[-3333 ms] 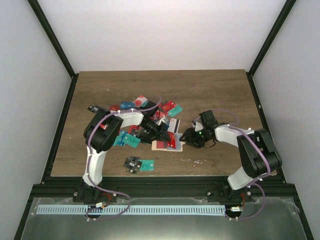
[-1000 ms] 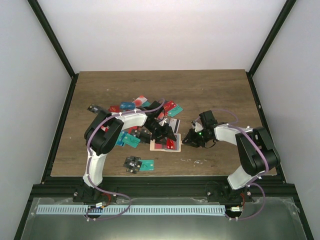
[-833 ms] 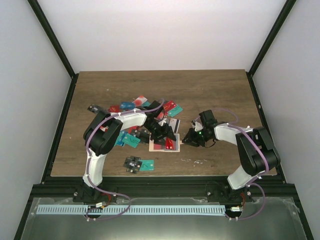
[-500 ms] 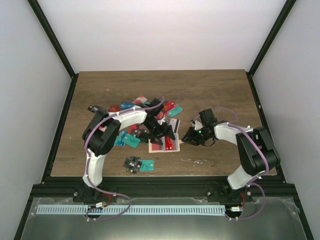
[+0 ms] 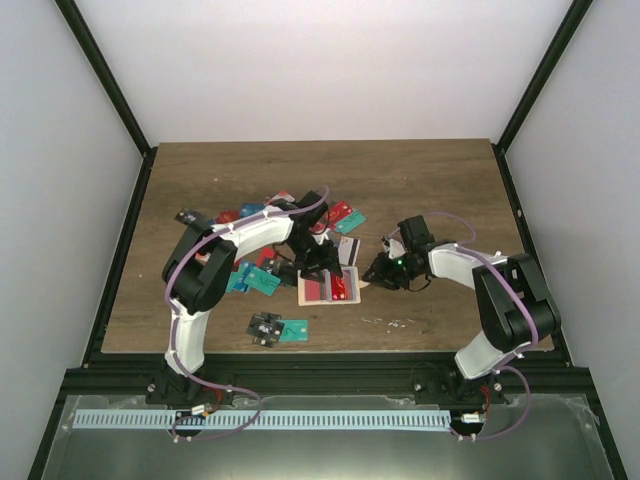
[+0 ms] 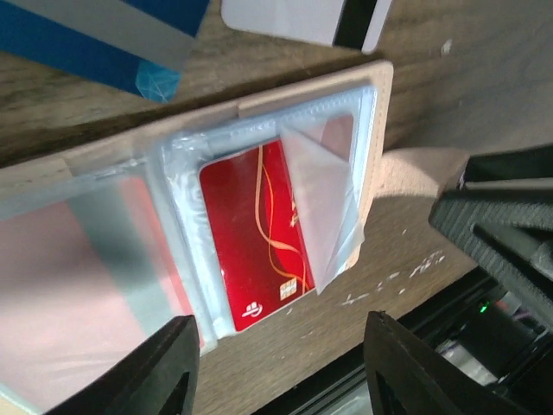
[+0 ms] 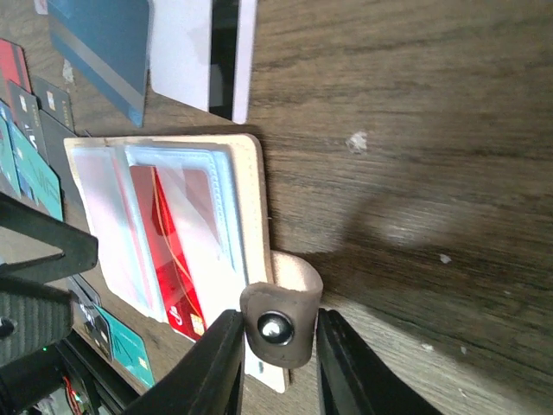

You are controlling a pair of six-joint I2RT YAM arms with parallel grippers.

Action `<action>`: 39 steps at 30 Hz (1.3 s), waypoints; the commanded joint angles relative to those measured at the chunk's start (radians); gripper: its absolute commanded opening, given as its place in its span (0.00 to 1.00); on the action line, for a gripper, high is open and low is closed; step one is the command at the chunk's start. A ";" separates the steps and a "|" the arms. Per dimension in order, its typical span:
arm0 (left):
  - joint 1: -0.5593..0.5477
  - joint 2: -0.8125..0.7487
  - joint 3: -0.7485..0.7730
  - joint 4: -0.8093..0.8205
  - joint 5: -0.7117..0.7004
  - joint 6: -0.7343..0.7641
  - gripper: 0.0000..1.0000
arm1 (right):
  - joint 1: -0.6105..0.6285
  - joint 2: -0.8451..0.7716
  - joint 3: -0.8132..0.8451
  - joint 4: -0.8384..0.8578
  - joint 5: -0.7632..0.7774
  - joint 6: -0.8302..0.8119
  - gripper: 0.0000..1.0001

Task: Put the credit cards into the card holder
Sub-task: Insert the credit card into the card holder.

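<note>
The tan card holder (image 5: 330, 290) lies open on the wood table, its clear sleeves up, with a red card (image 6: 255, 233) part way in one sleeve. It also shows in the right wrist view (image 7: 252, 199). My left gripper (image 6: 281, 372) is open and hangs just above the holder's far half, a clear flap (image 6: 324, 207) lifted beside the red card. My right gripper (image 7: 276, 350) is shut on the holder's snap tab (image 7: 276, 327) at the holder's right side. Loose credit cards (image 5: 268, 212) in red, teal, blue and black lie scattered behind and left of the holder.
A white card with a black stripe (image 7: 203, 52) and a blue card (image 7: 108, 43) lie just beyond the holder. A black card and a teal card (image 5: 293, 330) lie near the front edge. A black frame (image 5: 320, 365) borders the table.
My left gripper has shifted up and back over the holder, leaving the red card in the sleeve. The holder slid slightly left. My right gripper has closed on the tab.
</note>
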 commanded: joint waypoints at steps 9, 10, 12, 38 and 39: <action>-0.016 0.012 0.027 -0.015 -0.057 0.049 0.12 | -0.003 -0.032 0.113 -0.113 0.013 -0.101 0.40; -0.017 0.017 0.029 -0.015 -0.058 0.050 0.11 | -0.003 -0.032 0.119 -0.119 0.014 -0.104 0.41; -0.019 0.028 0.034 -0.013 -0.058 0.055 0.09 | -0.003 -0.035 0.131 -0.133 0.017 -0.109 0.43; -0.028 0.125 0.029 -0.019 -0.114 0.096 0.04 | -0.001 -0.023 0.165 -0.100 -0.181 -0.132 0.57; -0.028 0.128 0.028 -0.019 -0.118 0.098 0.04 | 0.001 -0.018 0.165 -0.095 -0.189 -0.132 0.58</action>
